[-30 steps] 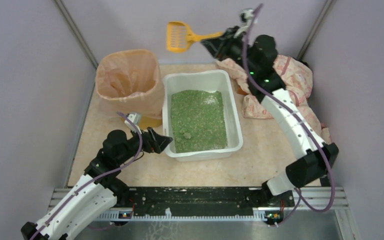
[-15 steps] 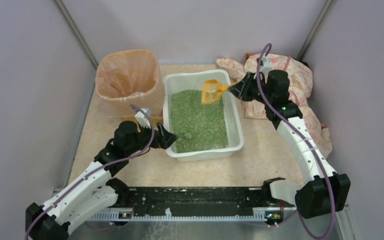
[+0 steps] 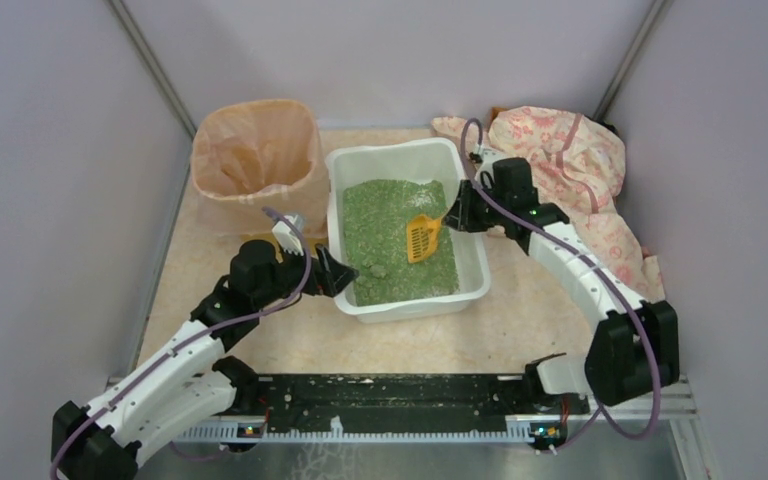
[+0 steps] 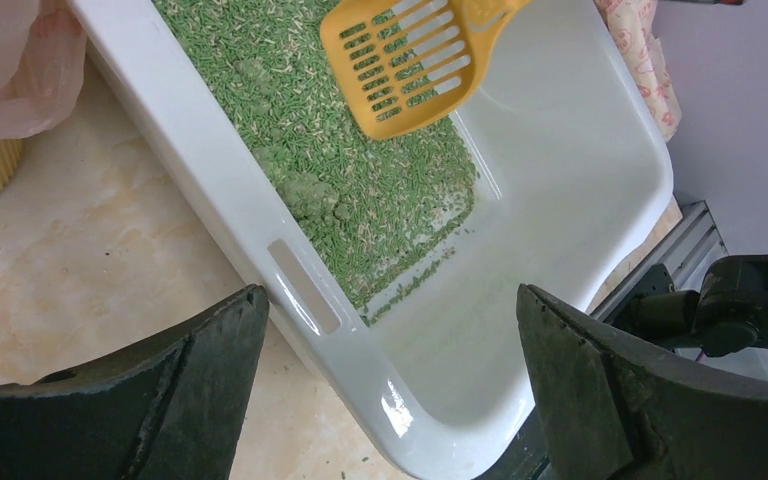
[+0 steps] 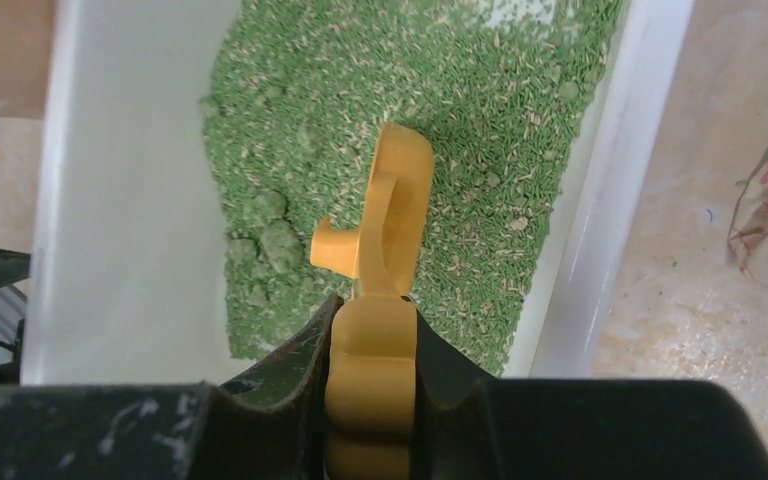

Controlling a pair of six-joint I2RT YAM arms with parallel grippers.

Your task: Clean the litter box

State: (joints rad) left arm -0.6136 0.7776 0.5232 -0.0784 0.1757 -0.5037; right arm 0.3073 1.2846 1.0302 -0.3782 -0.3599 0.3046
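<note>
The litter box [image 3: 392, 163], one white tub on the table [image 3: 520, 300], sits directly below the right end effector [image 3: 457, 212] and just ahead of the left end effector [image 3: 332, 272]. There are two arms and one each of the scoop [image 3: 421, 238], the bag-lined bin [image 3: 256, 160] and the patterned cloth [image 3: 570, 165].

The right end effector is clamped on the scoop's handle. The slotted head reaches out in front of it over the green litter [image 3: 385, 215]. Whether the head touches the litter cannot be told.

The left end effector has its fingers [image 4: 195, 370] spread wide apart, holding nothing. The box's near left corner shows between them in the left wrist view; contact with the rim cannot be told.

One cluster of clumped litter [image 4: 305, 195] lies just ahead of the left end effector, inside the left wall. From the right end effector it is ahead and to the left of the scoop.

Edges: the box's right wall runs just beside the right end effector. The cloth lies behind it and to its right. The bin stands close beside the box's far left wall, beyond the left end effector. A strip of bare white floor shows at the box's near end. Open table lies behind both end effectors, along the near side.
</note>
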